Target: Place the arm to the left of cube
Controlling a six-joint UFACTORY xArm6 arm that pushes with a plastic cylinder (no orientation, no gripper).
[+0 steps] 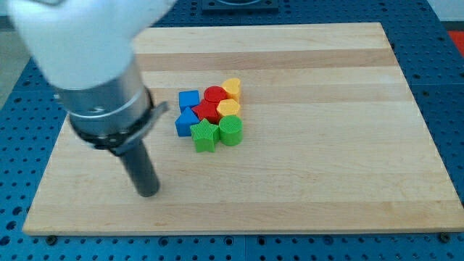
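The blue cube (188, 99) sits at the upper left of a tight cluster of blocks near the middle of the wooden board (326, 145). Below it lies a blue triangular block (185, 120). To its right are a red cylinder (214, 95), a red star (209, 111), a yellow heart (232, 88) and a yellow block (229, 108). A green star (205, 135) and a green cylinder (230, 131) form the cluster's lower edge. My tip (148, 192) rests on the board to the lower left of the cluster, apart from every block.
The arm's large grey and white body (94, 72) fills the view's upper left and hides that corner of the board. A blue perforated table (449, 87) surrounds the board.
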